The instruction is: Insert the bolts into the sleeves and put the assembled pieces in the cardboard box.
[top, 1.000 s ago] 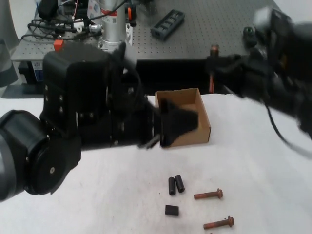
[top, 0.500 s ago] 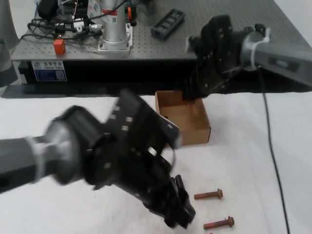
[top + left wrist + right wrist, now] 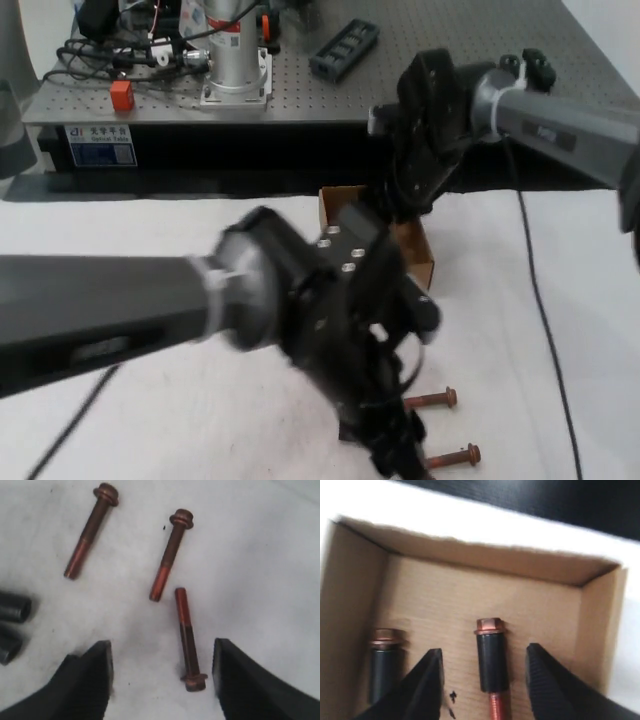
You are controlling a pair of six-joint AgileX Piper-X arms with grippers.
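Worktop near edge: our left gripper (image 3: 161,650) spread wide, empty, above loose bolts (image 3: 171,555). Closest bolt (image 3: 187,635) sits between fingers, nearer one; long axis runs across closing line, head toward wrist. We judge straight drop suffices; left arm nearer. Sleeves (image 3: 12,607) beside. Farther back, cardboard box (image 3: 485,560): right gripper (image 3: 484,652) open, empty, above. Right wrist view reveals two assembled pieces (image 3: 492,662) inside; in high view, arm blocks them.
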